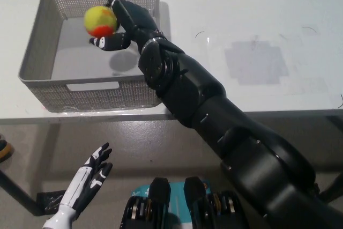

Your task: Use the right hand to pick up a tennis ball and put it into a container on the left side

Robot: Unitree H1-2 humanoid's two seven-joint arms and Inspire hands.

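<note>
Over the grey mesh container at the left of the white worktop, your right robot hand is at the placing step: it is letting go of the tennis ball, yellow-green with an orange patch, above the container's open interior. The fingers curl around the ball from the right and from below, with one fingertip showing past its top edge, so the grip reads as loosening on the ball rather than closed. The ball sits in the air inside the line of the container's walls, nearer the far end with the handle slot, and its shadow falls on the bare floor of the container beneath. What you need next, by the look of it, is simply to finish spreading the fingers and let the ball drop, then draw the black arm back over the right wall without catching the rim. Your white left robot hand rests low at the near left, below the worktop edge, fingers apart and holding nothing.
</note>
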